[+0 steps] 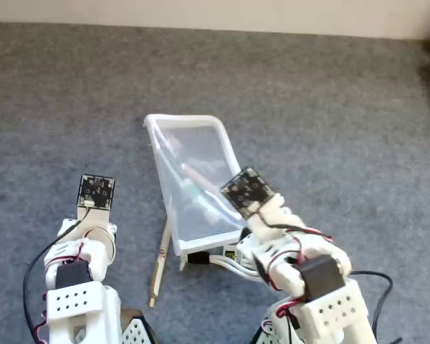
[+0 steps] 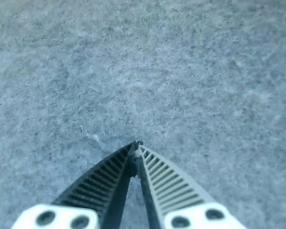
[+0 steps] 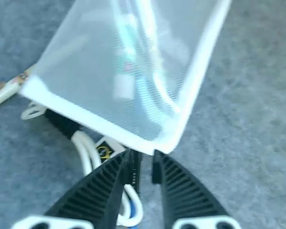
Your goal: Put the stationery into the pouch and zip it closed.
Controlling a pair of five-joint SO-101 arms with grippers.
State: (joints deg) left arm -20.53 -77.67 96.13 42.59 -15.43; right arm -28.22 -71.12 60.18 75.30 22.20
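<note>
A translucent white mesh pouch (image 1: 193,179) lies mid-table with several pieces of stationery (image 1: 195,192) inside, among them a teal and white item (image 3: 128,52). A cream pencil (image 1: 160,259) lies outside it, along its left side near the front corner. My right gripper (image 3: 143,155) hovers just short of the pouch's near corner (image 3: 168,145), fingers a narrow gap apart and holding nothing. The left gripper (image 2: 136,143) is shut and empty above bare carpet, left of the pouch. The pencil's end (image 3: 5,91) pokes out beside the pouch.
A white cable (image 3: 83,150) with a black plug (image 3: 62,125) lies under the pouch's near edge, looping back on itself beneath the right gripper (image 1: 294,251). Grey carpet (image 1: 330,107) spreads open behind and to both sides. The left arm (image 1: 82,247) stands at the front left.
</note>
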